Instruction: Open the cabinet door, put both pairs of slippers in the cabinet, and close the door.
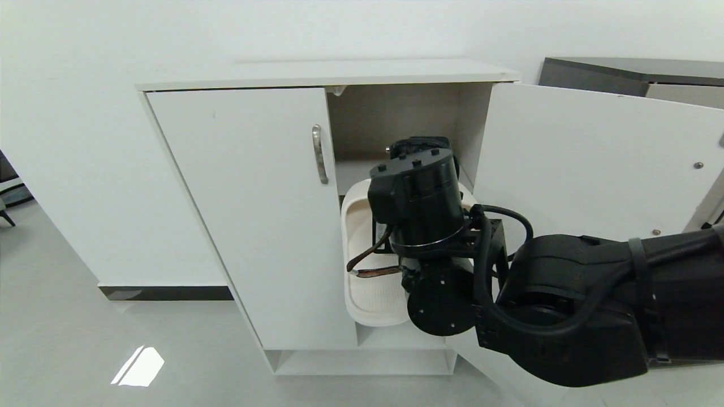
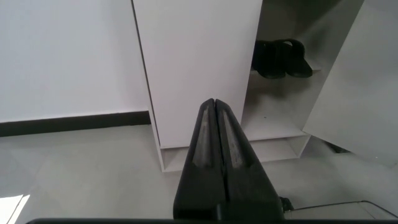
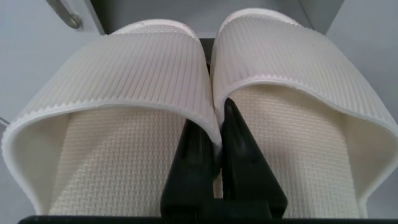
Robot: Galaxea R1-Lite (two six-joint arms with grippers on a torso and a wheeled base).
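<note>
White slippers (image 1: 367,294) largely behind right arm (image 1: 565,305), open door (image 1: 594,164) cropped

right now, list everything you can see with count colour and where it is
cabinet: 1, white, against the wall
left door: 1, white, shut
right door: 1, white, swung open
handle: 1, metal, on left door
black slippers: 1 pair, black, on a shelf inside the cabinet
white slippers: 1 pair, off-white, at the cabinet opening
grey unit: 1, grey, behind the right door
floor: grey, glossy
left hand: 1, black, shut, empty, out in front of the cabinet
right hand: 1, black, shut on white slippers
</note>
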